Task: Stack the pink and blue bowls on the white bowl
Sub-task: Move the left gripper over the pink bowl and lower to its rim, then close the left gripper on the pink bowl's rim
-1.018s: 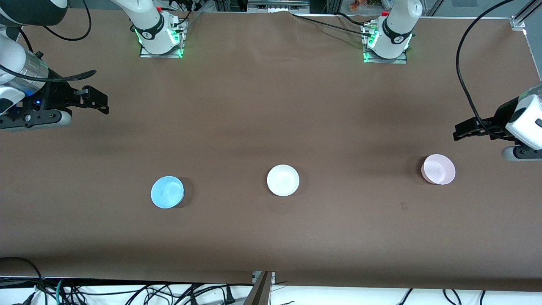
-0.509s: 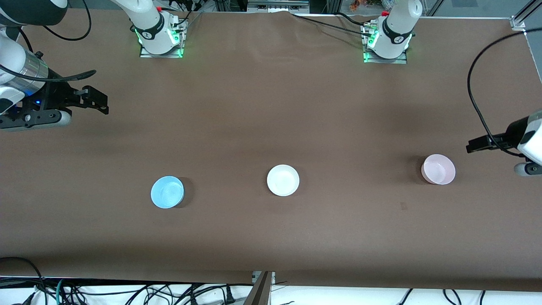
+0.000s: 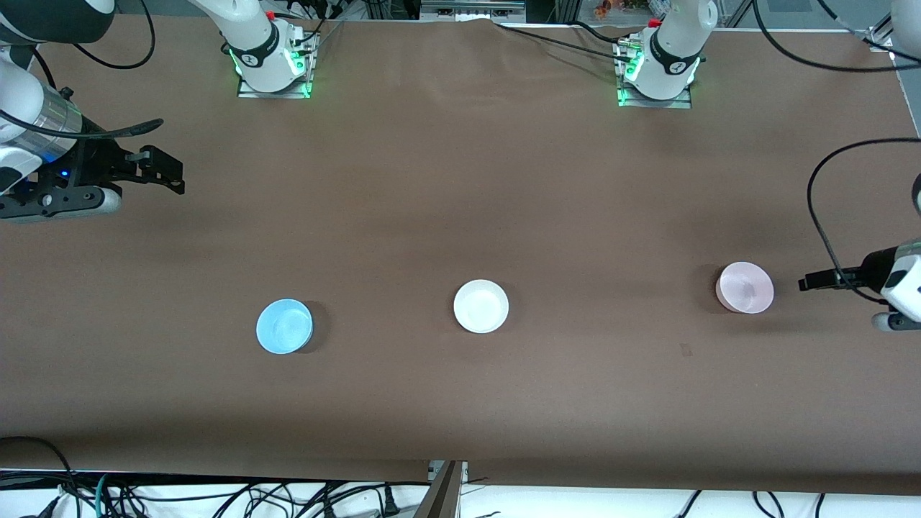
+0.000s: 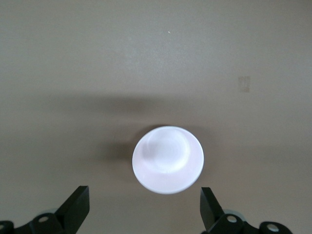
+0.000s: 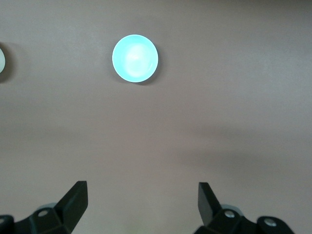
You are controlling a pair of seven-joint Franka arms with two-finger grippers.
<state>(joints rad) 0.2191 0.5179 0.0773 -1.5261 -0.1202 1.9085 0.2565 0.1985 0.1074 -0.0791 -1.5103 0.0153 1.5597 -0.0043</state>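
On the brown table (image 3: 460,180) three small bowls sit in a row, well apart from one another: the blue bowl (image 3: 284,326) toward the right arm's end, the white bowl (image 3: 481,306) in the middle, and the pink bowl (image 3: 745,287) toward the left arm's end. Each stands upright and separate, none stacked on another, and no writing, brand or label can be read on any of them. A small pale mark (image 3: 686,350) shows on the table surface, nearer the front camera than the pink bowl. The left gripper (image 3: 811,280) hangs just beside the pink bowl at the left arm's end of the table, its jaws spread wide with nothing between them; in the left wrist view the two dark fingertips (image 4: 78,207) frame the pink bowl without touching it. The right gripper (image 3: 162,167) waits at the right arm's end of the table, well apart from the blue bowl, its jaws likewise released and bare, as the right wrist view shows with the blue bowl lying well clear of the fingertips.
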